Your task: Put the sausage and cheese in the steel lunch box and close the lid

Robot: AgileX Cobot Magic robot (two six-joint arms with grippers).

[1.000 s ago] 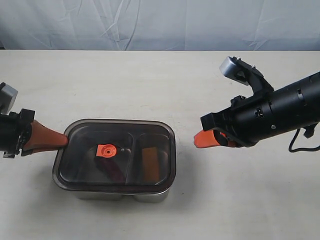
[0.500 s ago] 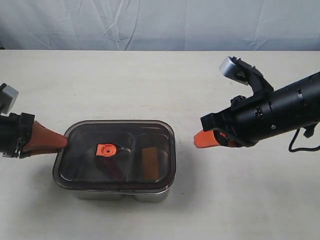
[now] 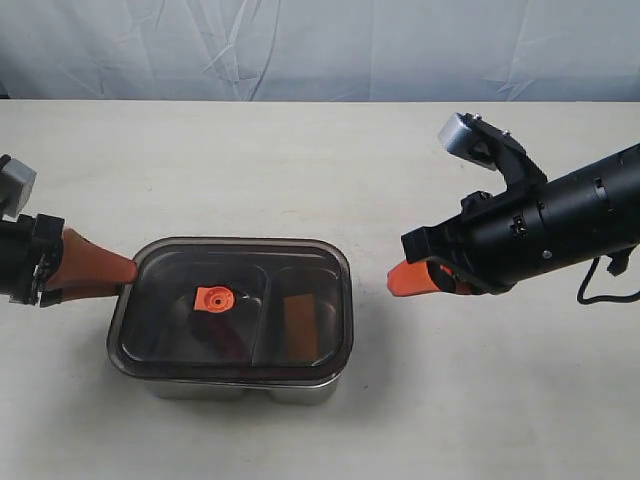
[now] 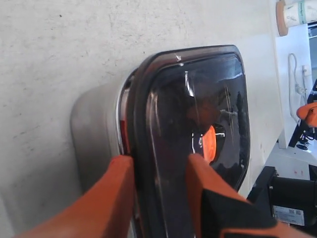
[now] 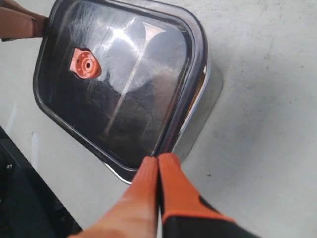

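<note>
Looking down on the table point(image 3: 300, 170): finds the lid point(image 3: 160, 315) already lying over the steel lunch box point(image 3: 240, 388), long axis running side to side across the exterior view, from one claw toward the other. Shows through the smoky plastic a dark red shape in the left compartment, taken for the sausage point(image 3: 228, 345), and an orange-brown block in the right one, taken for the cheese point(image 3: 300, 328). Too dim to say more of either. Marks the lid's middle by the orange valve tab point(image 3: 213, 299).

Places the left gripper point(image 3: 122, 270) at the lid's left short end, touching it at a corner. Seen from the left wrist: jaws parted, one finger point(image 4: 106, 198) outside by the rim and steel wall, the other point(image 4: 198, 173) over the lid's top, rim between them. Reads as a loose straddle rather than a clamp; cannot tell actual pad pressure.

Places the right gripper point(image 3: 398, 281) off the right short end, near but apart, fingers pressed together on nothing, tips aimed at the box's corner in the right wrist view.

Judging by this: both foods in, lid on, full seating all round not confirmable. Turns on one relation for the next move: lid lying straight ahead of the left claw along the long axis. Calls for backing out leftward along that line, level, to avoid dragging the rim up. Nearer for any press on the left end: left arm; on the right end: right arm.
</note>
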